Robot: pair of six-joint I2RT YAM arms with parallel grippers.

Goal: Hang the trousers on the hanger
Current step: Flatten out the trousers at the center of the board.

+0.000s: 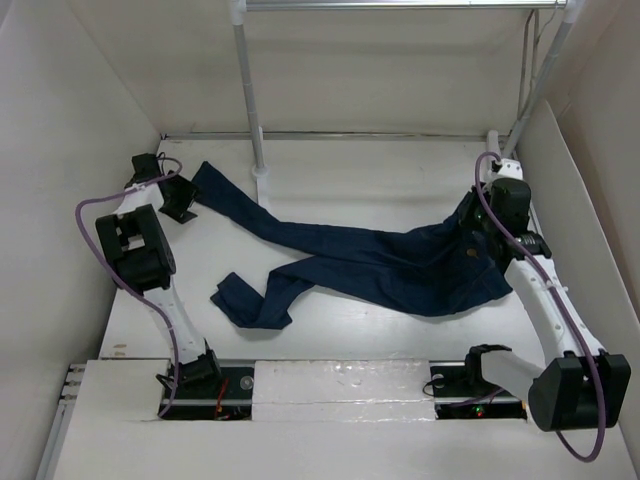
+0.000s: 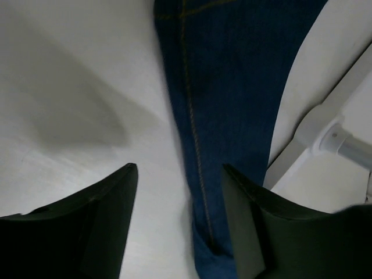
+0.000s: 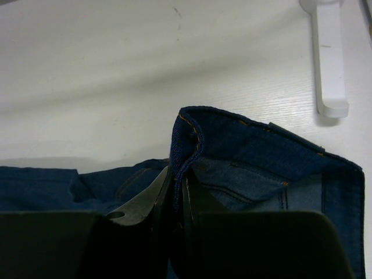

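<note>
The dark navy trousers [image 1: 400, 265] lie spread across the table. One leg runs to the far left and the other is folded at the front [image 1: 250, 295]. My left gripper [image 1: 182, 205] is open and low over the far leg's end [image 2: 226, 116]. The cloth lies between its fingers, close to the right finger [image 2: 250, 221]. My right gripper [image 1: 487, 228] is shut on the waistband edge [image 3: 189, 133] and holds it raised into a fold [image 3: 177, 177]. Thin pale grey wire below the rail's right end [image 1: 529, 70] looks like the hanger seen edge-on. Its hook is not clear.
A white rack pole [image 1: 250, 100] stands at the back centre-left, with its base [image 2: 325, 136] right beside the far leg. A slanted pole [image 1: 545, 75] and a white rack foot [image 3: 328, 58] are at the back right. A metal rail [image 1: 400, 4] runs overhead. Walls close in on both sides.
</note>
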